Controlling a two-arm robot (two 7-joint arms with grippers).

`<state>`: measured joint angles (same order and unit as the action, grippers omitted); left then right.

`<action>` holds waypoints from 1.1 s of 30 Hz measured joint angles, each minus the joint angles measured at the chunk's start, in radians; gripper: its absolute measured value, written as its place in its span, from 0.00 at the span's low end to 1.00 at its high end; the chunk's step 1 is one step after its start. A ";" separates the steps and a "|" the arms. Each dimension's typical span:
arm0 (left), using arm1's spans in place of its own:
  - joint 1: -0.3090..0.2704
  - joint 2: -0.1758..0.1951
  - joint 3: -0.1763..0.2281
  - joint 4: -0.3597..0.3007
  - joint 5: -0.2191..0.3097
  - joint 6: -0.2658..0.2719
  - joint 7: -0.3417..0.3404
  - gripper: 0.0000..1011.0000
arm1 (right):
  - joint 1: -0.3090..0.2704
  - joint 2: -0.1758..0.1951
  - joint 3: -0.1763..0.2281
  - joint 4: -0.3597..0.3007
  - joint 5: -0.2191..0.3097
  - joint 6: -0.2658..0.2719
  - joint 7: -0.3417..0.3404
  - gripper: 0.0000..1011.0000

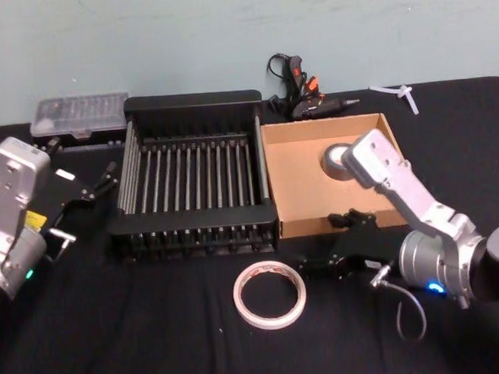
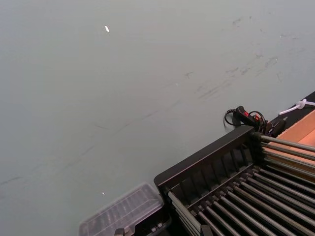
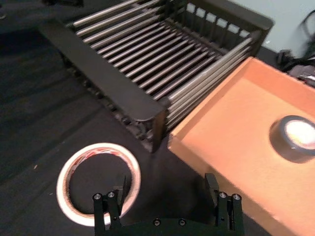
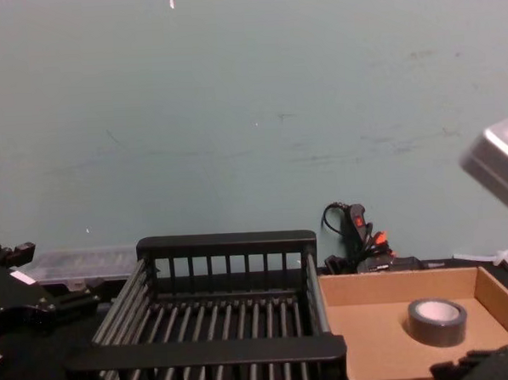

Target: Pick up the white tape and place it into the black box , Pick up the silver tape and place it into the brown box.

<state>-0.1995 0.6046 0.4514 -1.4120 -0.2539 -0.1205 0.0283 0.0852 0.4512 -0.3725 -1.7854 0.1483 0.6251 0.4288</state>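
The white tape (image 1: 270, 323) lies flat on the black cloth in front of the black box (image 1: 192, 100), a slatted crate with nothing inside. To the crate's right stands the brown box (image 1: 283, 181), and the silver tape (image 1: 336, 160) rests on its floor near the back. My right gripper (image 1: 337, 241) hovers open just before the brown box's near wall, right of the white tape. In the right wrist view its fingers (image 3: 108, 206) stand wide apart, one over the edge of the white tape (image 3: 98, 147), holding nothing. My left gripper (image 1: 89, 192) is parked open left of the crate.
A clear plastic case (image 1: 80, 114) sits at the back left beside the crate. A black and orange glue gun (image 1: 307, 94) with its cable lies behind the brown box, and a small white piece (image 1: 396, 91) lies at the back right. A pale green wall bounds the table.
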 joint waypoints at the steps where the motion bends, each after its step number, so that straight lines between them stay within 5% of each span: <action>1: 0.000 0.000 0.000 0.000 0.000 0.000 0.000 0.99 | 0.003 0.000 -0.009 0.002 0.000 0.005 0.003 0.99; 16: 0.000 0.000 0.000 0.000 0.000 0.000 0.000 0.99 | 0.045 -0.019 -0.088 0.046 -0.025 0.056 0.016 0.99; 33: 0.000 0.000 0.000 0.000 0.000 0.000 0.000 0.99 | 0.073 -0.051 -0.112 0.086 -0.063 0.079 0.026 0.99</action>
<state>-0.1995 0.6047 0.4514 -1.4120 -0.2539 -0.1205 0.0283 0.1587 0.4002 -0.4846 -1.6998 0.0853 0.7036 0.4552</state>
